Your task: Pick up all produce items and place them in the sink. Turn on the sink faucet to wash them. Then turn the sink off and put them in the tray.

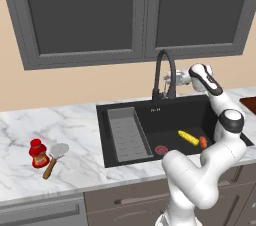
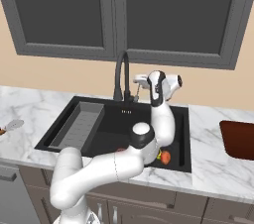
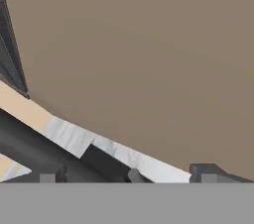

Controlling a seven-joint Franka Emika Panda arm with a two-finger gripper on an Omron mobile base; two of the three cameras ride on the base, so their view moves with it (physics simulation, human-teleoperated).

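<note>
the white arm rises from in front of the sink (image 1: 125,107), bends back over the basin and carries its hand level beside the faucet (image 1: 163,72), wrist turned toward the beige back wall. the jaws (image 1: 172,78) sit just right of the gooseneck near its side lever; in the hand view the two tips stand wide apart with nothing between them, the dark faucet stem crossing at lower left. inside the black basin the corn cob (image 1: 188,137) lies on the floor right of the red drain (image 1: 161,150), and the orange-red vegetable (image 1: 203,142) lies just beside it, further right; from the right base view the vegetable (image 2: 165,157) peeks out past the forearm. a grey ribbed insert (image 1: 127,132) fills the basin's left part. on the marble bench (image 1: 75,165), a red bottle (image 1: 38,153) and a wooden-handled pizza cutter (image 1: 54,158) rest close together well left of the sink. the reddish-brown tray (image 2: 238,140) sits on the bench to the right. dark grey cabinets (image 1: 85,12) hang above.
</note>
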